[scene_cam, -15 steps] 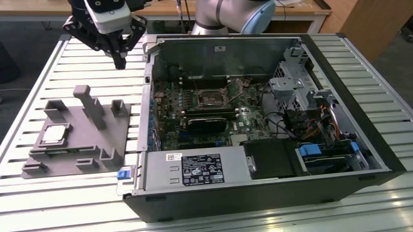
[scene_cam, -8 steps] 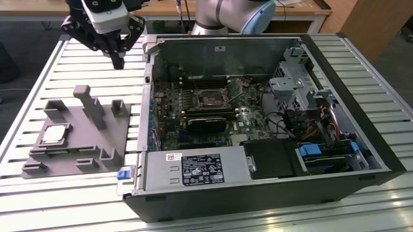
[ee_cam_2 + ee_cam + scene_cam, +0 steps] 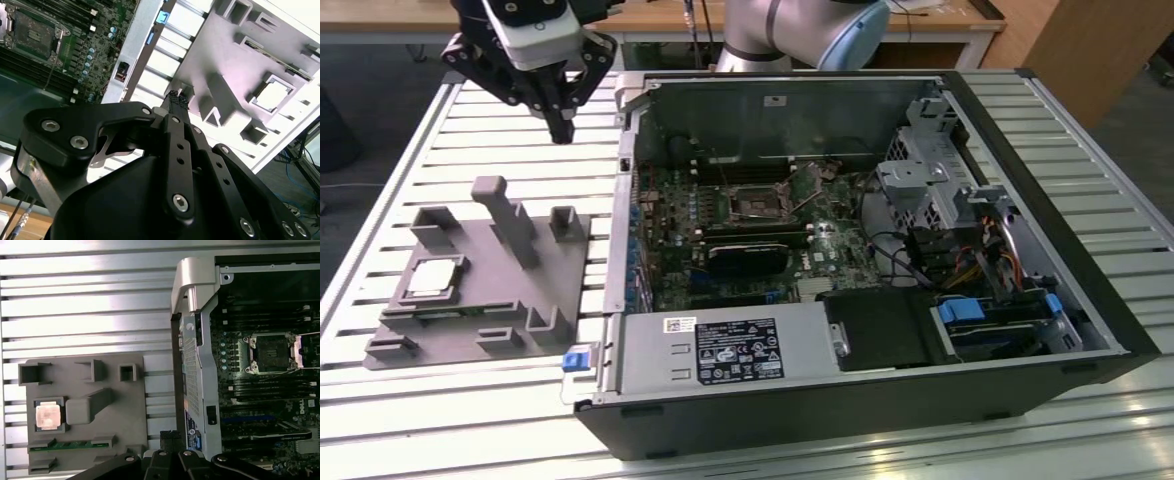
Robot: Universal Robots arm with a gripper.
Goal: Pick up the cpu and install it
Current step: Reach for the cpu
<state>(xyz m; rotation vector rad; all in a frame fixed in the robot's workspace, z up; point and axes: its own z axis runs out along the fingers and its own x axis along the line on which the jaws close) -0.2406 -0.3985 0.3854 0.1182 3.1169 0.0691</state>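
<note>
sitting flat in a square pocket near the grey fixture's (image 3: 567,285) edge on the exterior view's left, the cpu (image 3: 434,277) has nothing touching it. fixture lies on the slatted table (image 3: 400,180) just beside the computer case (image 3: 987,405). gripper (image 3: 560,133) hangs over the table around the gap between fixture and case, well apart from the cpu, jaws pressed together, nothing held. motherboard socket (image 3: 754,204) looks bare, so pick-up and install both seem not yet done.

On the slatted metal worktop (image 3: 494,150), a grey fixture (image 3: 494,280) lies on one side of the pincer (image 3: 560,132). An open computer case (image 3: 854,420) lies on the other.
</note>
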